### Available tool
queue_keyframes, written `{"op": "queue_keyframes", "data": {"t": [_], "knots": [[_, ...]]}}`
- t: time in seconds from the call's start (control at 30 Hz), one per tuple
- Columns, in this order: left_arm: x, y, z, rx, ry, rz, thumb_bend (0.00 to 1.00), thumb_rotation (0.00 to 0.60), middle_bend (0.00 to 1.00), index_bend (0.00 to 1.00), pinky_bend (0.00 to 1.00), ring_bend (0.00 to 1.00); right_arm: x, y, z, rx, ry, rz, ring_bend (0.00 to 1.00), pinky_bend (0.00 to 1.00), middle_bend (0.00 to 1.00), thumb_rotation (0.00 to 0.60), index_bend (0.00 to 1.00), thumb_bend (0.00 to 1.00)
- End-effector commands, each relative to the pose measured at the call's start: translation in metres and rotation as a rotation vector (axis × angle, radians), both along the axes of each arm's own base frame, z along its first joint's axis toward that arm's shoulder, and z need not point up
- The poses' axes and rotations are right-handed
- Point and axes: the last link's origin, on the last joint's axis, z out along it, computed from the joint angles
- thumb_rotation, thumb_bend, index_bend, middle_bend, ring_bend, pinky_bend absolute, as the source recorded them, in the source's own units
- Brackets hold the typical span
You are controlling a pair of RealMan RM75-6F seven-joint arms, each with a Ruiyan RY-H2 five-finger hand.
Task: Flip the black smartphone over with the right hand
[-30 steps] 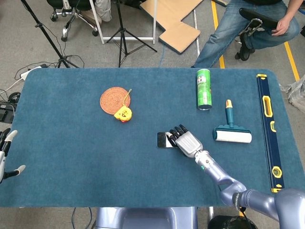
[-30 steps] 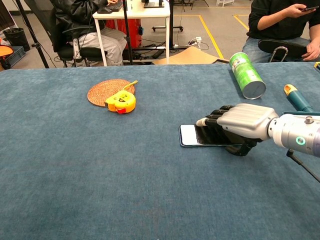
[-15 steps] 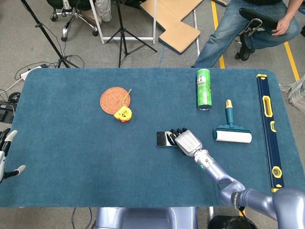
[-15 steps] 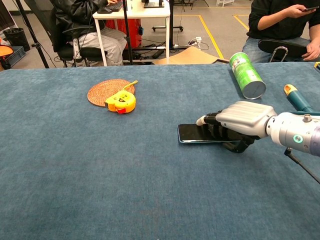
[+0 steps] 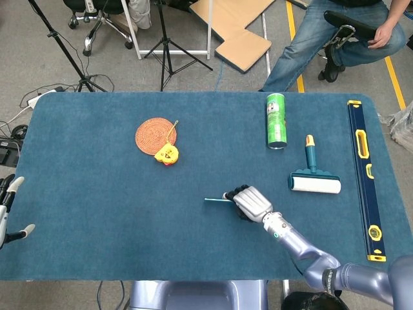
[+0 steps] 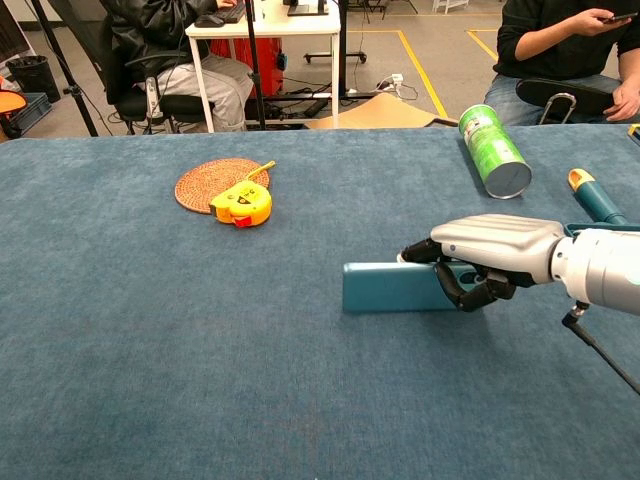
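The smartphone [image 6: 392, 288] stands on its long edge on the blue table, its teal back facing the chest camera. From above it shows only as a thin line [image 5: 216, 200]. My right hand [image 6: 490, 258] grips its right end, fingers wrapped over the top edge and thumb on the near face; in the head view that right hand [image 5: 250, 201] sits at the table's front centre. My left hand [image 5: 8, 210] hangs off the table's left edge, fingers apart, holding nothing.
A woven coaster [image 5: 154, 134] and yellow tape measure [image 5: 166, 154] lie at the back left. A green can [image 5: 276, 120] lies at the back right, with a lint roller [image 5: 314, 176] and a long level [image 5: 362, 174] further right. People sit beyond the table.
My right hand has tipped the phone from lying flat, screen up, onto its long edge. The hand has drawn slightly toward the front edge. The left hand has not moved.
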Motion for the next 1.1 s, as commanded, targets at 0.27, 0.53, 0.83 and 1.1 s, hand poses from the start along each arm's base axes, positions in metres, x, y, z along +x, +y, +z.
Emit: {"op": "queue_keyframes", "data": {"t": [0.27, 0.53, 0.83, 1.1], "knots": [[0.0, 0.0, 0.0, -0.003, 0.001, 0.001, 0.0, 0.6, 0.0, 0.0, 0.0, 0.0, -0.009, -0.038, 0.006, -0.036, -0.077, -0.248, 0.3, 0.37, 0.37, 0.6, 0.35, 0.87], [0.0, 0.0, -0.002, -0.005, 0.004, 0.004, 0.0, 0.6, 0.0, 0.0, 0.0, 0.0, -0.014, -0.061, 0.005, -0.213, 0.002, -0.163, 0.14, 0.17, 0.22, 0.6, 0.25, 0.81], [0.0, 0.0, -0.001, 0.0, -0.001, -0.001, 0.0, 0.6, 0.0, 0.0, 0.0, 0.0, 0.004, -0.049, 0.042, -0.359, -0.107, 0.013, 0.03, 0.04, 0.11, 0.6, 0.14, 0.24], [0.003, 0.0, 0.001, 0.061, 0.025, -0.064, 0.0, 0.6, 0.0, 0.0, 0.0, 0.0, -0.019, -0.011, 0.102, -0.485, 0.053, 0.103, 0.0, 0.0, 0.0, 0.6, 0.0, 0.0]]}}
